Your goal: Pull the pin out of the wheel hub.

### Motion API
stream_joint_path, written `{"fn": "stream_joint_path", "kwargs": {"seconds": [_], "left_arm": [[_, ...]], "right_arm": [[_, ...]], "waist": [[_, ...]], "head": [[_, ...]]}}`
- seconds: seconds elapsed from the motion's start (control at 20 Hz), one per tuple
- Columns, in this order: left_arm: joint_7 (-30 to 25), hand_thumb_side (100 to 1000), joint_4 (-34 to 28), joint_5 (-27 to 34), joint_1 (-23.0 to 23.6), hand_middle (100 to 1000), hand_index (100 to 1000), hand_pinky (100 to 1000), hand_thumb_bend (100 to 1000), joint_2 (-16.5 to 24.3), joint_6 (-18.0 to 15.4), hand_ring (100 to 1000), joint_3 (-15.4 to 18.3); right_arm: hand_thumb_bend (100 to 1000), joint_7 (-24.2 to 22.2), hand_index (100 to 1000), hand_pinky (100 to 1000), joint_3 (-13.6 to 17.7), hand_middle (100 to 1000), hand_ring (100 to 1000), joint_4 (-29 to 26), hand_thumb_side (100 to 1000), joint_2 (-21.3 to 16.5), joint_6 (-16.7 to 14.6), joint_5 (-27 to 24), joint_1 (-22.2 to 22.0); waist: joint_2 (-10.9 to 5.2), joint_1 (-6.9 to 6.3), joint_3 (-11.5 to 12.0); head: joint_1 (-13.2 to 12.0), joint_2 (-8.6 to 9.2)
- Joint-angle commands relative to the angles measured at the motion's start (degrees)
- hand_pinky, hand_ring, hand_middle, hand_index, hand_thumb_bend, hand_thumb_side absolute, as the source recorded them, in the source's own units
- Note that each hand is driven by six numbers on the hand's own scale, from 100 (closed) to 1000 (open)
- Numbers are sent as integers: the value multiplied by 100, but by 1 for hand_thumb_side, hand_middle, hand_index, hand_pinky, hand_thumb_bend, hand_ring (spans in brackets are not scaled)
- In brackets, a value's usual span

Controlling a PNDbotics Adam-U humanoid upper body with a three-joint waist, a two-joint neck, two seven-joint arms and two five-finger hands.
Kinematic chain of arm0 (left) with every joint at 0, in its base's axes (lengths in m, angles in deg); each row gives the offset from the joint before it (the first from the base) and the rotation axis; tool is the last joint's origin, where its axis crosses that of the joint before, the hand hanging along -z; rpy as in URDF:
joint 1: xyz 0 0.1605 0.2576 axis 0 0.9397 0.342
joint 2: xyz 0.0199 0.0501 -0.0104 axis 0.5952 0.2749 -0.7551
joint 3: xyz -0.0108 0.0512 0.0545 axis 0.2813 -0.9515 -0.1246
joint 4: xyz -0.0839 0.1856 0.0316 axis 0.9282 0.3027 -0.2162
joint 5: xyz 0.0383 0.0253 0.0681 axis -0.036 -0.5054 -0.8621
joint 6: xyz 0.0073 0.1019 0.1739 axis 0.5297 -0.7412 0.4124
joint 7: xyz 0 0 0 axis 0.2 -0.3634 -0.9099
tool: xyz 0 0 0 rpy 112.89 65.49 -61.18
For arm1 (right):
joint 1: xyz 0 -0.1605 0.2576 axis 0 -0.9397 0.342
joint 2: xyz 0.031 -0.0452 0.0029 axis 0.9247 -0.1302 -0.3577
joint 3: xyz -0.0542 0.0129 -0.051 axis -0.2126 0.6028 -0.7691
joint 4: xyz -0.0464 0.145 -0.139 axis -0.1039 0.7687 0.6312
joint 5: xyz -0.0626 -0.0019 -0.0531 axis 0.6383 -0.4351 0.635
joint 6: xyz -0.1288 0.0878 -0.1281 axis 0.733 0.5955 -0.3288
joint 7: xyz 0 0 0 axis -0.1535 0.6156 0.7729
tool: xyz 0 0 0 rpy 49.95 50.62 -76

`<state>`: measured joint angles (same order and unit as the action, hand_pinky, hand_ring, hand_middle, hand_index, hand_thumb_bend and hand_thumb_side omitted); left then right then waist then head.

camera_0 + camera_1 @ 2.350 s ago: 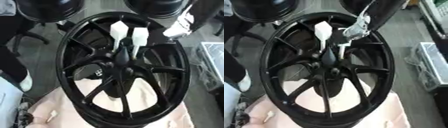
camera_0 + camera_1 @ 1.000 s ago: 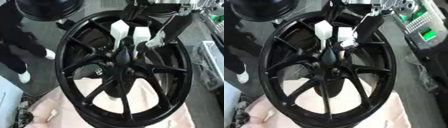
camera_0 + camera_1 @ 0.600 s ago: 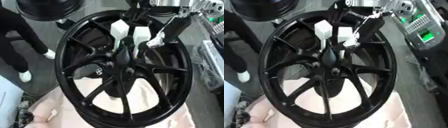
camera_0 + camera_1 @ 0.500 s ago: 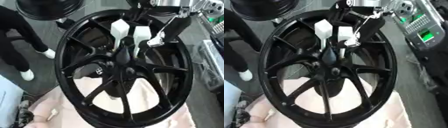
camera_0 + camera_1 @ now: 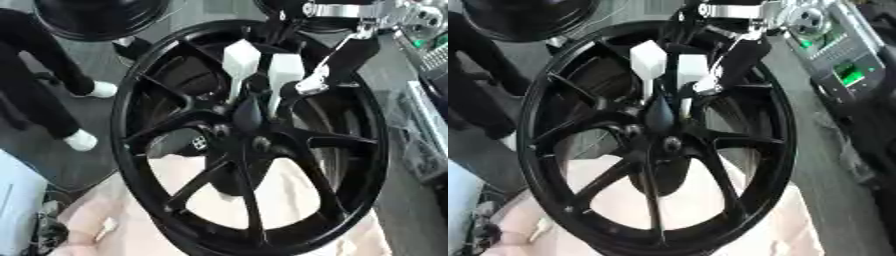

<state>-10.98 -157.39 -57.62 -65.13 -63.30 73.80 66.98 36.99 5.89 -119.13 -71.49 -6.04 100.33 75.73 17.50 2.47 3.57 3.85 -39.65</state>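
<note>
A large black spoked wheel (image 5: 249, 145) lies tilted on a pale pink cloth. Its hub (image 5: 248, 114) carries a black pointed centre piece. Two white block-headed pins on thin pale stems stand out of the hub, the left one (image 5: 241, 56) and the right one (image 5: 285, 69), side by side. My right arm comes down from the upper right with a silver joint (image 5: 346, 9). Its black right hand (image 5: 348, 56) sits just right of the right pin, and a small pale part (image 5: 311, 85) of it is held above the spoke there. Whether the fingers are curled is hidden.
A second black rim (image 5: 101, 17) lies at the top left. A grey device with a green display (image 5: 842, 67) stands at the upper right. The pink cloth (image 5: 118, 227) spreads under the wheel. A dark unclear shape (image 5: 48, 230) lies at the lower left.
Over 2.4 s my right arm swung in from the upper right towards the hub and has stayed beside the right pin since. The white pins have not moved.
</note>
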Motion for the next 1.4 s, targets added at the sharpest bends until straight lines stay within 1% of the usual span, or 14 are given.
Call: {"fn": "stream_joint_path", "kwargs": {"seconds": [0.05,0.4,0.75,1.05,1.4], "left_arm": [[-25,732,-68,-11,-66,810,854,799,174,145,-4,836,45],[-37,731,-68,-21,-83,810,853,800,172,132,1,836,40],[-46,732,-69,-20,-96,811,852,801,172,121,9,836,35],[-52,733,-61,-22,-103,810,851,801,171,116,19,836,28],[-66,735,-51,-33,-104,810,850,802,172,120,31,837,27]], "right_arm": [[501,-15,864,875,108,744,798,120,320,-51,-85,79,70],[476,-72,849,870,109,728,787,391,282,-4,-175,182,82],[450,-138,828,864,107,699,778,505,234,10,-195,196,97],[384,-142,788,859,111,632,780,503,219,25,-133,111,108],[313,-142,742,851,125,562,765,338,194,13,46,-126,120]], "waist": [[-65,-33,6],[-42,-34,33],[-21,-34,56],[-3,-34,69],[9,-34,65]], "head": [[-10,59],[-8,78],[-11,94],[-13,88],[-18,92]]}}
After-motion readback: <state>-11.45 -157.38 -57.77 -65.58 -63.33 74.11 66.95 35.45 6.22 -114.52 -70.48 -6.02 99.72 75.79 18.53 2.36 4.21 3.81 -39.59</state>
